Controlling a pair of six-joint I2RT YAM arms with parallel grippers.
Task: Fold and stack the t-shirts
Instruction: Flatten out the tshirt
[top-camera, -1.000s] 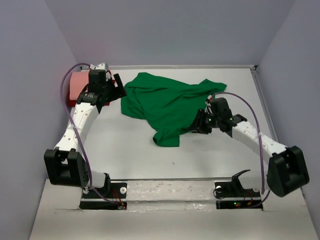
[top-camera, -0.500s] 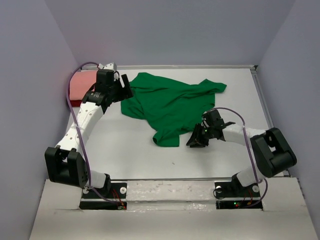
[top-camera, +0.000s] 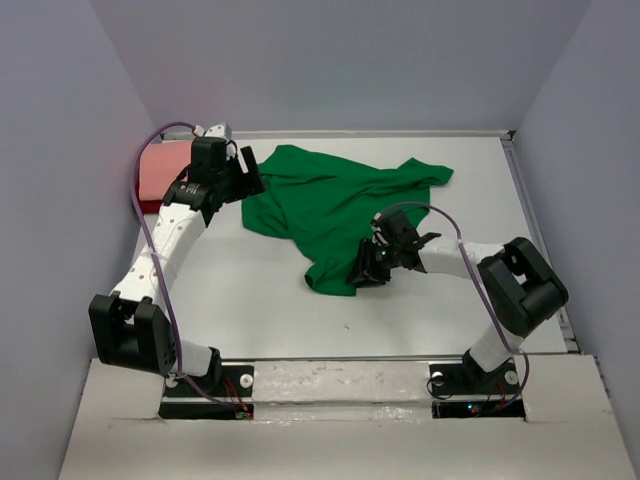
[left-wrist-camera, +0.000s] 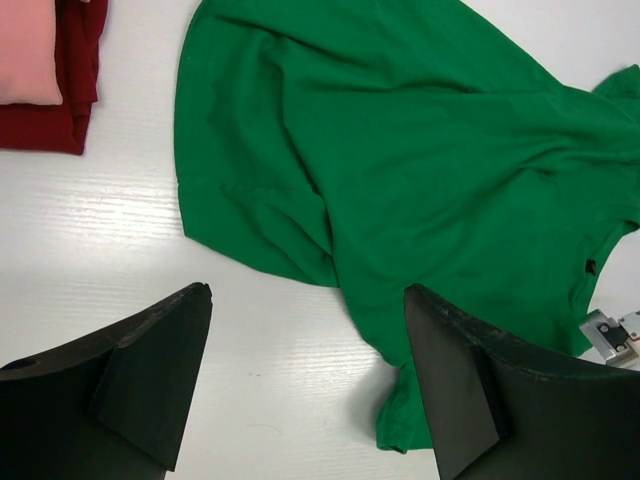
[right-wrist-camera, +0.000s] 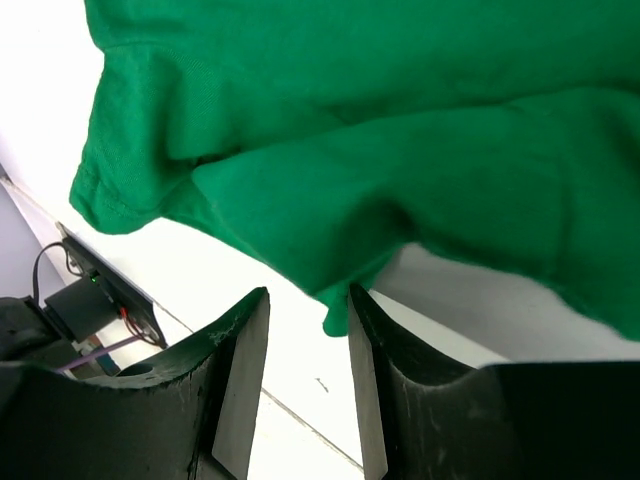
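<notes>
White tabletop (top-camera: 250, 300) w/ green tee (top-camera: 330, 205) crumpled mid-surface, pink tee (left-wrist-camera: 25, 50) atop dark red tee (left-wrist-camera: 75, 95) far left. Right tool (right-wrist-camera: 307, 295), jaws part-open, straddles just a hem tip; left tool (left-wrist-camera: 307, 292) gapes empty above. Closing now may pinch too little cloth & slip.

Matt green cloth t-shirt (left-wrist-camera: 420, 180), smooth white table (left-wrist-camera: 100, 250), matt black plastic right pincer (right-wrist-camera: 307, 295)

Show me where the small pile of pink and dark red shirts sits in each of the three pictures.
Top external: the pile is at the upper left, just left of the green t-shirt.
Left wrist: the pile fills the top left corner, pink on dark red, with the green t-shirt to its right.
Right wrist: the pile is not in it.
Shared landmark: the green t-shirt shows in all three views.
</notes>
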